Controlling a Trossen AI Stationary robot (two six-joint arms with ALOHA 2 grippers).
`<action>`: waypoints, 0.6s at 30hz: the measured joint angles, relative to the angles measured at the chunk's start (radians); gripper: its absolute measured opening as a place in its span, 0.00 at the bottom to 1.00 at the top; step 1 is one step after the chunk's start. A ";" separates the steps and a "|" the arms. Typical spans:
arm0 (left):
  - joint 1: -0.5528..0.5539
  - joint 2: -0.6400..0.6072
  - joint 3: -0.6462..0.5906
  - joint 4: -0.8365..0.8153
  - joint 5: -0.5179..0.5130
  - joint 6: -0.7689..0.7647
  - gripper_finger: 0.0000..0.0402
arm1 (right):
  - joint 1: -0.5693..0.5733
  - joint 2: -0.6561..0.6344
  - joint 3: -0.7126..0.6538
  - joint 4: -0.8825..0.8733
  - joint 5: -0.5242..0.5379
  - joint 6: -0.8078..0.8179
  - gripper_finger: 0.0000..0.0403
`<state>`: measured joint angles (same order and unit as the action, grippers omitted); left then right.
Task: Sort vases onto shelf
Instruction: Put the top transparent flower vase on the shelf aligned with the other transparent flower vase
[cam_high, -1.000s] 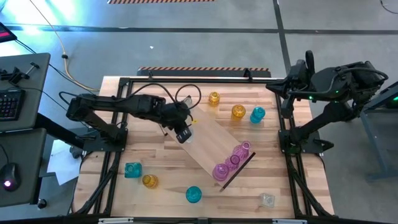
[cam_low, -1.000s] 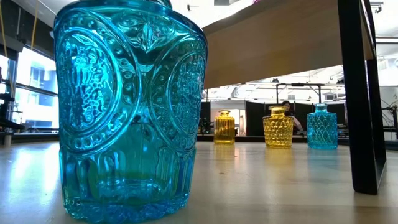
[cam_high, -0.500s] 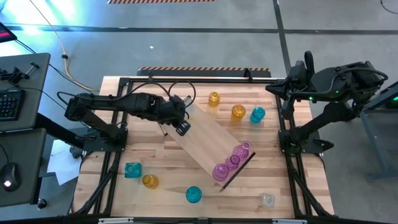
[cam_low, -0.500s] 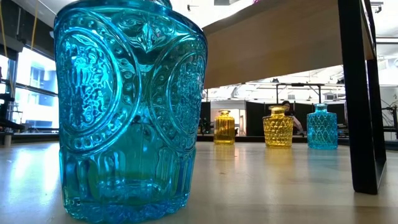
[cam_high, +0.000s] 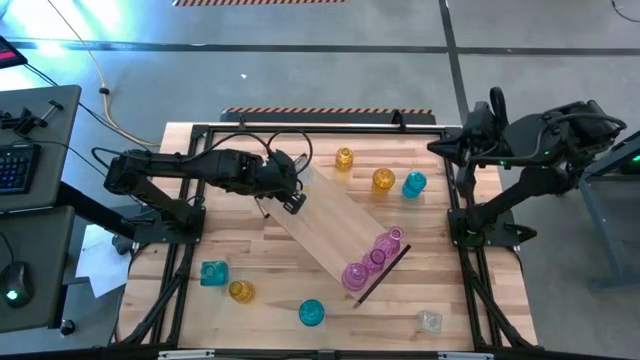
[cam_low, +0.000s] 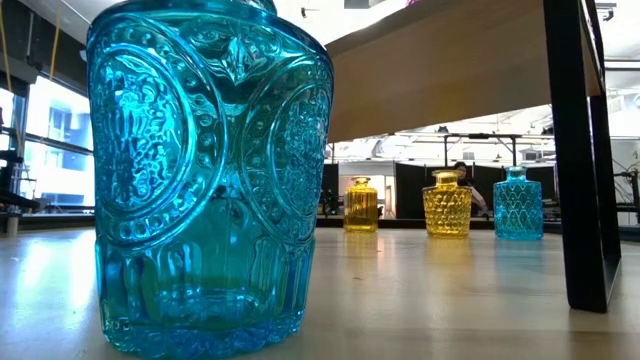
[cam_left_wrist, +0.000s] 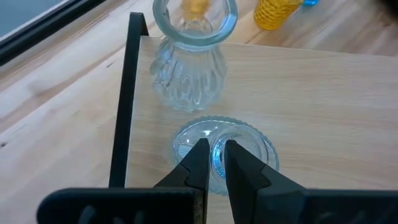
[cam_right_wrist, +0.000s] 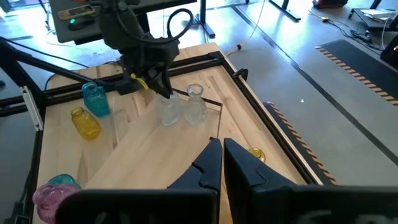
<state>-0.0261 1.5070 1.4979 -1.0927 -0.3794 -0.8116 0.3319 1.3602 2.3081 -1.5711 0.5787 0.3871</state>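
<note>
We keep the left gripper (cam_left_wrist: 214, 163) with its jaws narrow on the rim of the clear ribbed glass vase (cam_left_wrist: 225, 149), upright on the long light-wood shelf (cam_high: 335, 232) beside another clear vase (cam_left_wrist: 189, 74); before we release, it should stand firmly. The right gripper (cam_right_wrist: 221, 155) waits with jaws closed and empty.

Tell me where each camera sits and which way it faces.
High: overhead, straight down on the table; both arms show.
Low: tabletop height, level across, close behind a teal vase; no arm shows.
Left wrist: past the left end effector, down at the clear vase it grips.
Right wrist: past the right end effector, across toward the left arm.
Shared: both wrist views show the shelf.
</note>
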 joint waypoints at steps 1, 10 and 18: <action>0.003 0.000 0.000 -0.002 0.001 -0.006 0.05 | 0.010 0.000 0.000 0.000 0.009 0.002 0.00; 0.032 0.000 0.000 -0.006 -0.010 -0.009 0.06 | 0.095 0.000 0.000 0.000 0.063 0.052 0.00; 0.034 0.000 0.000 -0.011 -0.007 -0.006 0.11 | 0.152 0.000 0.000 0.000 0.104 0.074 0.00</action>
<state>0.0074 1.5070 1.4982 -1.1039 -0.3866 -0.8181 0.4835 1.3602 2.3081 -1.5711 0.6822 0.4608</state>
